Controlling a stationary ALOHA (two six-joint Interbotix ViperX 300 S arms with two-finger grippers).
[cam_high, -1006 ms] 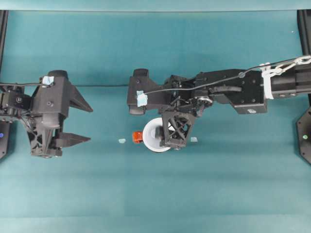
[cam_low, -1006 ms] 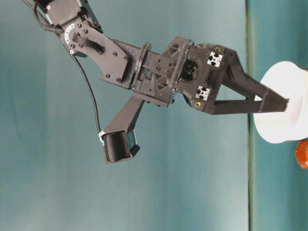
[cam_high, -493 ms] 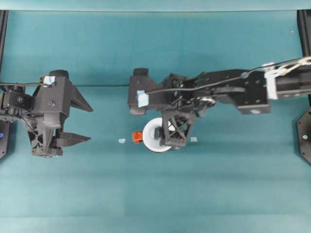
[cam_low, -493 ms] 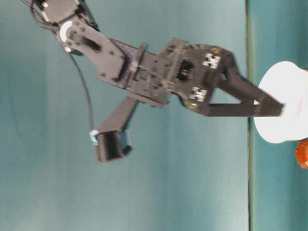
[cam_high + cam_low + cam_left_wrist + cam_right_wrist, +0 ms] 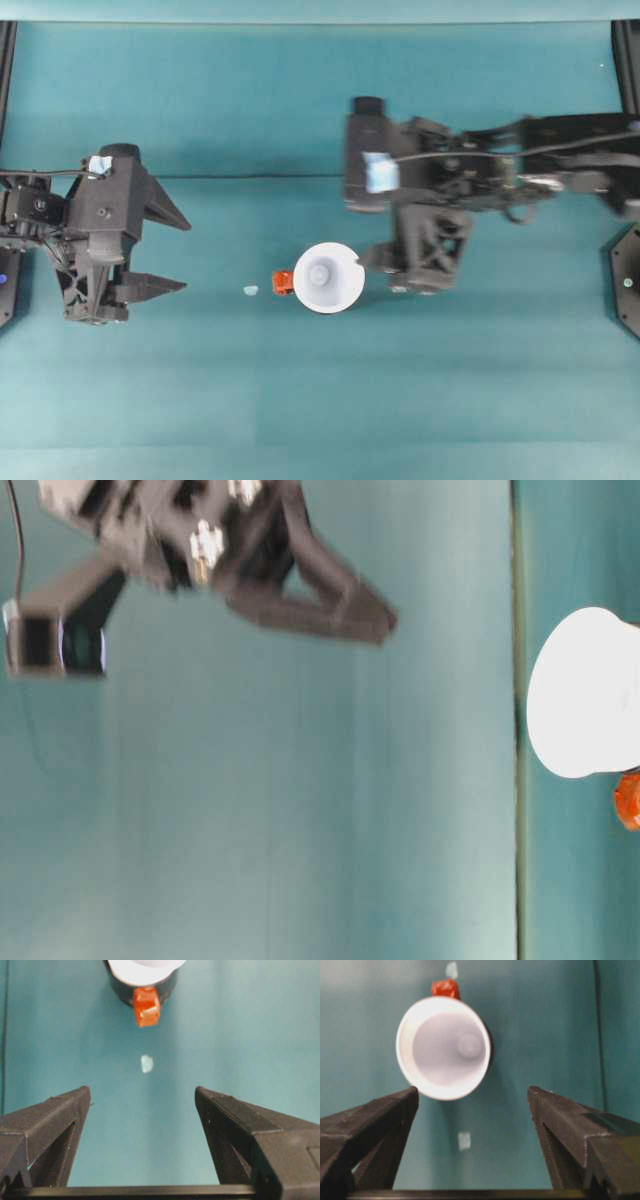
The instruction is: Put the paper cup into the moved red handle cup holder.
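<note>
Overhead view: the paper cup [image 5: 329, 278], a wide white rim around a smaller greyish base circle, sits inside the red handle cup holder [image 5: 284, 283] near the table's [image 5: 300, 400] centre. The holder's glossy black wall shows beneath the rim in the left wrist view, its red-orange tab pointing toward the left gripper [image 5: 165, 250]. A small pale scrap [image 5: 250, 290] lies beside the tab. The right gripper [image 5: 375, 262], fingers spread apart, hangs just beside the cup, empty. The left gripper, fingers likewise apart, rests well away.

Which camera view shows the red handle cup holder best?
The left wrist view: it shows the red handle cup holder with black wall and red tab. The overhead, right wrist and table-level views show little beyond the tab, beside the paper cup.
</note>
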